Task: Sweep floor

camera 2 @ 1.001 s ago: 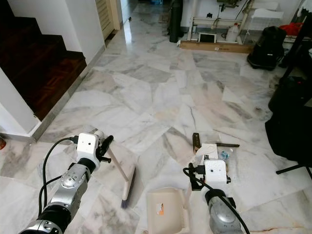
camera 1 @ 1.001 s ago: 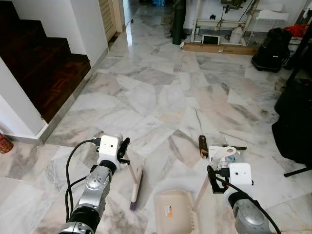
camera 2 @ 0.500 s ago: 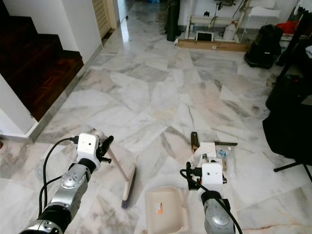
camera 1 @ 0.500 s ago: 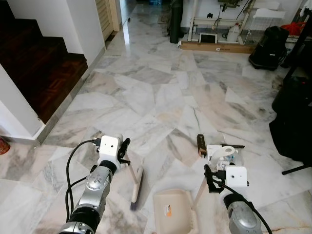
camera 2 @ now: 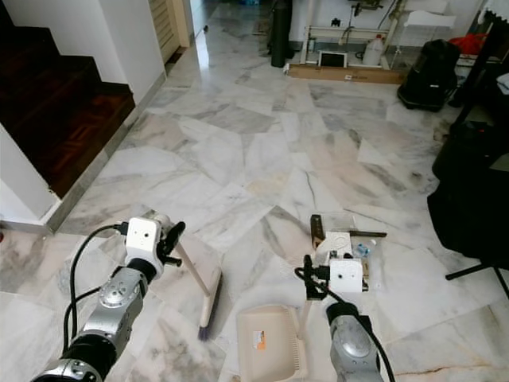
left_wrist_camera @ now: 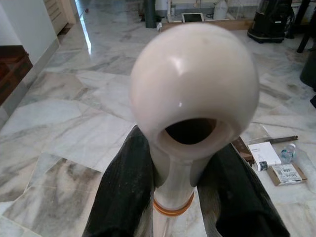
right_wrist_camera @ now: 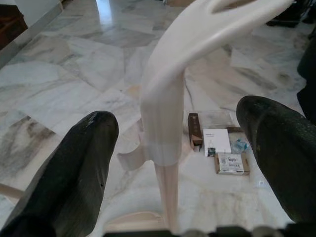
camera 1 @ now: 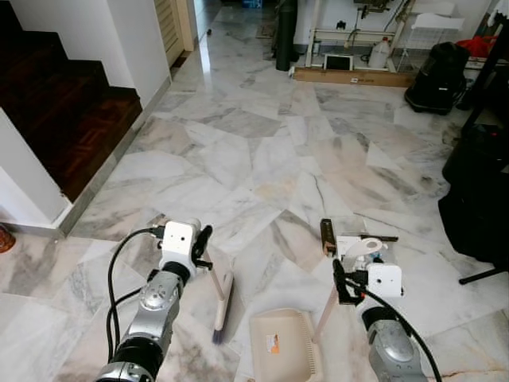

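Left eye: marble floor [camera 1: 262, 151], dark staircase [camera 1: 71, 111] along its left edge. Left pincer [camera 1: 203, 243] high over the near floor, fingers clamped on the broom [camera 1: 222, 298] handle; broom head sits on the floor just left of the dustpan [camera 1: 282, 346]. Right pincer [camera 1: 339, 282] at the upright dustpan handle [camera 1: 326, 310]; pan flat on the floor at the near edge. Litter [camera 1: 358, 247] lies just beyond the right pincer: a brown block, white box and card, a dark thin stick. Cardboard box [camera 1: 355, 77] and black bag [camera 1: 437, 76] at the far edge, black stand at the right edge.

Right eye: same layout. Broom [camera 2: 208, 298] slants from the left pincer [camera 2: 173, 235] down to the floor, bristles near the dustpan [camera 2: 269, 350] front corner. Right pincer [camera 2: 307, 282] directly above the pan's rear. Litter [camera 2: 346, 243] just behind it.

Left wrist: both black fingers [left_wrist_camera: 123, 187] pressed tight on the broom's cream handle, below its rounded end cap [left_wrist_camera: 193, 94] with hanging hole. An orange band rings the handle at the fingers. Litter on the floor beyond.

Right wrist: fingers [right_wrist_camera: 74, 168] spread wide, well apart from the dustpan handle [right_wrist_camera: 163, 128] standing between them. No contact visible on either side, so it's open around the handle, gripping nothing. Brown block and white boxes [right_wrist_camera: 217, 148] on the floor past it.
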